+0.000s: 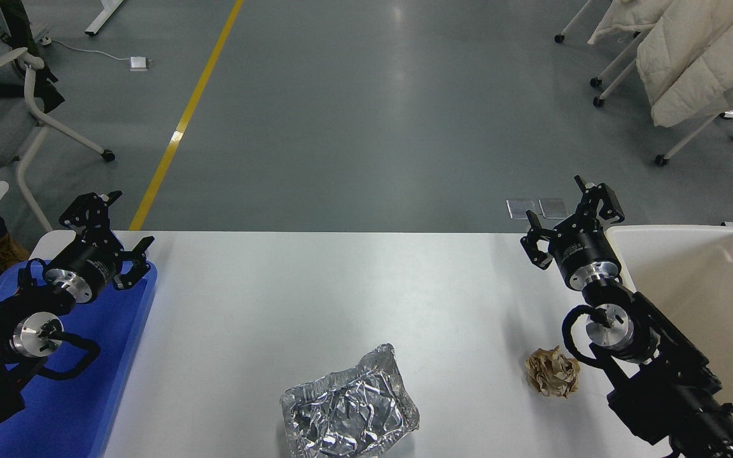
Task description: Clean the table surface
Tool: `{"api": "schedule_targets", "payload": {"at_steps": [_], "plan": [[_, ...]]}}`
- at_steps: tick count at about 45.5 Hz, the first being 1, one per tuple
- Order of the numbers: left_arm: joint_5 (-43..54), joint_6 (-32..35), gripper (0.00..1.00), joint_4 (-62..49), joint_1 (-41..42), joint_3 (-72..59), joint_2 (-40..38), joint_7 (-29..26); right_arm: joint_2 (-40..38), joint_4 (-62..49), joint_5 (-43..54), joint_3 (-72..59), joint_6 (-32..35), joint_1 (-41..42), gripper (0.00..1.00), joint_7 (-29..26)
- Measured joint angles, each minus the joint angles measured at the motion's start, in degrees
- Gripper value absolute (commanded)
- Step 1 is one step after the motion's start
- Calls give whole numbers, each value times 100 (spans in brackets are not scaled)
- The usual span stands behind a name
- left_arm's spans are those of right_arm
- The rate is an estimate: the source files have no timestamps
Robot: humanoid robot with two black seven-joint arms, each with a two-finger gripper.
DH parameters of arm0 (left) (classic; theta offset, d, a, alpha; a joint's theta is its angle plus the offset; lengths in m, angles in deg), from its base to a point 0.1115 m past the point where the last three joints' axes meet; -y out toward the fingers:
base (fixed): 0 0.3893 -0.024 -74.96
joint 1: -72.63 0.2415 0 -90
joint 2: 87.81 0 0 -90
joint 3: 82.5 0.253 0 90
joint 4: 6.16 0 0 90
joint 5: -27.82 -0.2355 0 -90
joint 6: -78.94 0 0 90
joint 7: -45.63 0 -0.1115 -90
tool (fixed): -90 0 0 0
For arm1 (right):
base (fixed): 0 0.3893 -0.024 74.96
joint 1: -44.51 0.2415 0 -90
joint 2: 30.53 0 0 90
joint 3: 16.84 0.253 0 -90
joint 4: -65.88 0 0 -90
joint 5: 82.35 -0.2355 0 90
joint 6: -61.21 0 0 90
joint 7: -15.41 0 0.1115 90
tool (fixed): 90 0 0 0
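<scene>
hidden / cut off: foil wrapper [349,413] runs to the lower frame edge, its near side possibly clipped. blue tray [80,394] is cut by the left and bottom edges and partly covered by the left arm. cream bin [691,280] is cut at the right edge, its near wall behind the right arm. inside of the bin shows only bare wall and floor where visible. right arm's base leaves the frame at the lower right corner.

bench surface [315,292]: white, matte, fills the middle of the view from tray to bin; far edge runs straight across under the grey floor.

poses: right hand [570,219] sits over the far right corner of the bench, just beside the bin's left rim, pointing away from the camera and tilted slightly left. its fingers are spread apart, nothing between them. the forearm slants down to the lower right, passing just beside the paper ball [552,372]; touching or apart cannot be told. left hand [107,235] is parked at the far end of the blue tray, at the left, fingers spread, holding nothing.

counts: one foil wrapper, crumpled, near edge centre. one brown crumpled paper ball, right of the foil and well apart from it. one tray, one bin, two arms.
</scene>
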Motion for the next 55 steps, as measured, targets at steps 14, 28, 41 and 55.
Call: {"api": "schedule_targets", "payload": {"at_steps": [14,28,41,55], "plan": [[0,0,100,0,-1,0,0,0,49,-82,581,-164,49,-124,100,337],[0,0,100,0,0,0,0,0,128,-104,704,-202,51,-184,100,457],[0,0,100,0,0,0,0,0,173,-110,728,-221,52,-227,100,486],[0,0,100,0,0,0,0,0,267,-47,528,-192,52,-246,100,495]]}}
